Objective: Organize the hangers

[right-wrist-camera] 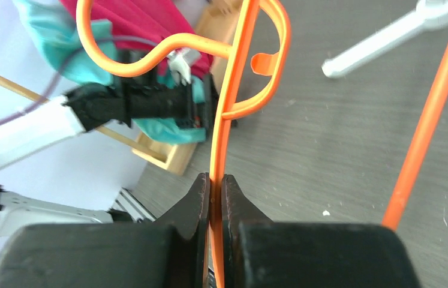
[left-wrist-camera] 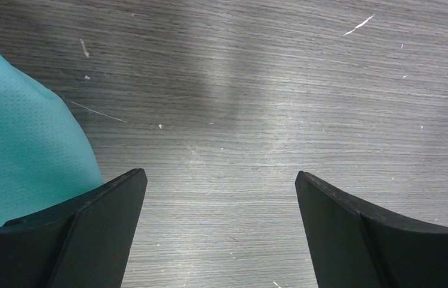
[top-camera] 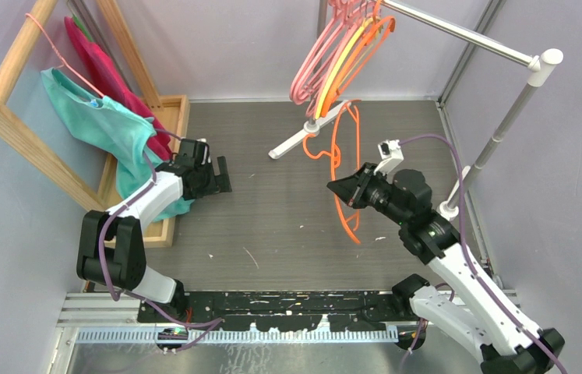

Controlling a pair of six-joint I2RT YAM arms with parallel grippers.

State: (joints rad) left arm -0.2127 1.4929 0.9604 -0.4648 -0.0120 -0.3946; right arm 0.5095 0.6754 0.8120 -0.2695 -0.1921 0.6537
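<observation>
One held orange hanger (right-wrist-camera: 221, 144)

A grey wood-grain tabletop (top-camera: 272, 226) is stretching between pale lilac-grey walls (top-camera: 225, 47), catching a soft sheen of overhead light. A light wooden frame rack (top-camera: 7, 117) is standing at the left wall. On the right, a silver metal clothes rail (top-camera: 459, 33) is running overhead, carried by a thin post (top-camera: 498, 132) with white fittings; a white foot bar (top-camera: 291, 142) is lying on the tabletop.
</observation>
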